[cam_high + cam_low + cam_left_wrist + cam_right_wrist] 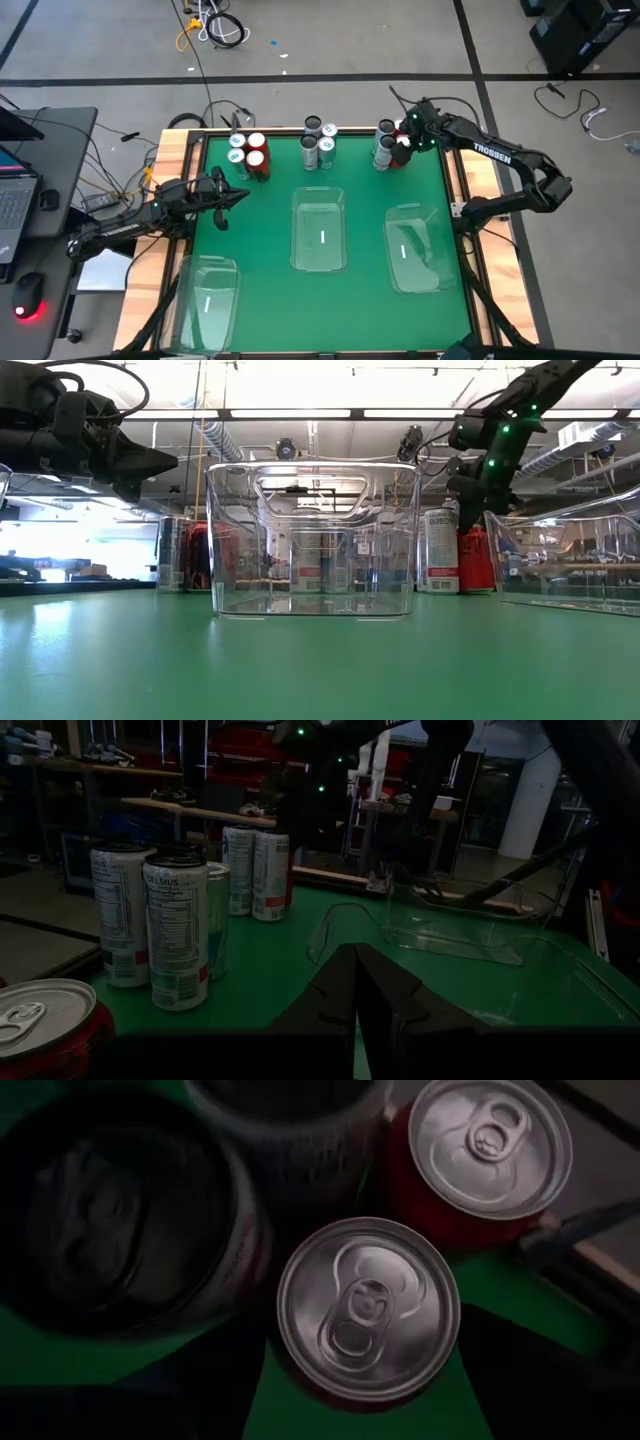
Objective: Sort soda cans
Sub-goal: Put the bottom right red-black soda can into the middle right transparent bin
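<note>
Green table (360, 180) carries three clear bins (319, 230) mid-surface and toward the near edge. Soda cans (318, 143) stand in three clusters along the far edge. Right gripper (403, 140) hangs over the far-right cluster, jaws wide, nothing gripped. Left gripper (243, 196), closed and empty, hovers near the left edge.

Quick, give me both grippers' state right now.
Left gripper: closed, holding nothing, over the table's left side.
Right gripper: open, holding nothing, hovering above the red cans at the back right.

Red cans (258, 160) — green table (270, 225)
</note>
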Controlling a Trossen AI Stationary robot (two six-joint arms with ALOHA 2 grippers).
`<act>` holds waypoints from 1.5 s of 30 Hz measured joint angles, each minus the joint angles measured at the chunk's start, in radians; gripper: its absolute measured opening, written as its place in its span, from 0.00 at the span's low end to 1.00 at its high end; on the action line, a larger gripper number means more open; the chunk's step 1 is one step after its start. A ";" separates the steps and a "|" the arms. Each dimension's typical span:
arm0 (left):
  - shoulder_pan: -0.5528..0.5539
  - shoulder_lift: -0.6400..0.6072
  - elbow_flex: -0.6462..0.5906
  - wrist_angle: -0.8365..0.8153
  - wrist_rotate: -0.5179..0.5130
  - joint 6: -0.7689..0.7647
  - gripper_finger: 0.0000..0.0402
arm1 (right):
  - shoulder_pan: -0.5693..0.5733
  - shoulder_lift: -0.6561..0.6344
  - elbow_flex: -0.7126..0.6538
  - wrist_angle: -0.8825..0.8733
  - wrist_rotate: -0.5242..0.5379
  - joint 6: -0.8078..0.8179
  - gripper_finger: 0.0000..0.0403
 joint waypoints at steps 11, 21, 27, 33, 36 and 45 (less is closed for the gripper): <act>0.000 0.000 0.000 0.000 0.000 0.000 0.03 | -0.002 0.000 -0.005 -0.005 0.001 -0.009 0.72; 0.000 0.000 0.000 0.000 0.000 0.000 0.03 | -0.001 -0.030 0.026 -0.181 0.002 0.011 0.81; 0.000 0.000 0.000 0.000 0.000 0.000 0.03 | -0.001 -0.035 0.034 -0.130 0.002 -0.006 0.86; 0.000 0.000 0.000 0.000 0.000 0.000 0.03 | -0.001 0.015 0.005 -0.039 0.007 -0.042 0.87; 0.000 0.000 0.000 0.000 0.000 0.000 0.03 | -0.001 0.033 -0.004 0.010 0.011 -0.052 0.87; 0.000 0.000 0.000 0.000 0.000 0.000 0.03 | -0.002 0.094 -0.007 0.062 0.029 -0.053 0.84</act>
